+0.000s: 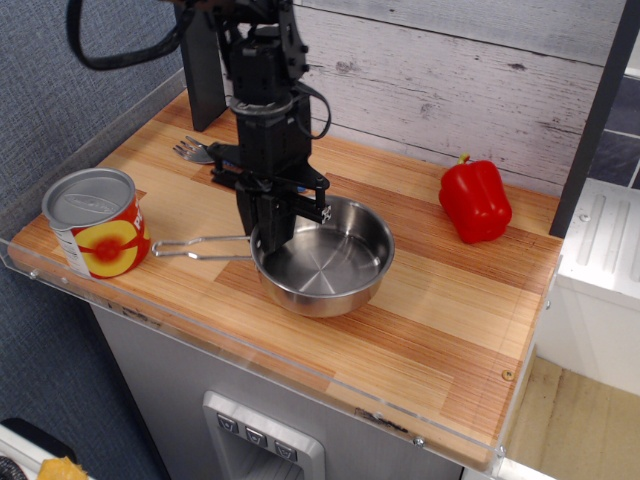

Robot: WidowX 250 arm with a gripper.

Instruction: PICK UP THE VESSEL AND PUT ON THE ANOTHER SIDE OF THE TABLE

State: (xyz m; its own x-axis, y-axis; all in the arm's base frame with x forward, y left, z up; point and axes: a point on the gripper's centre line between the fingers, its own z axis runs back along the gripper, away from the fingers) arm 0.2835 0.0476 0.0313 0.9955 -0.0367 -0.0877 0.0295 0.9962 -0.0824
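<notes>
I am watching the arm reaching straight down over the middle of the counter (440, 300), its fingers (272, 232) pinching the near-left rim of the vessel (322, 265). One finger is sitting inside the pan, the other outside against the wall. The vessel is resting around the centre of the striped wooden top, its thin wire handle (200, 246) pointing left toward the tin can (95, 222), which is standing near the front-left corner. The handle tip is lying just beside the can. A fork (195, 152) is lying behind the arm, and a red bell pepper (475, 200) is sitting well apart at the back right.
</notes>
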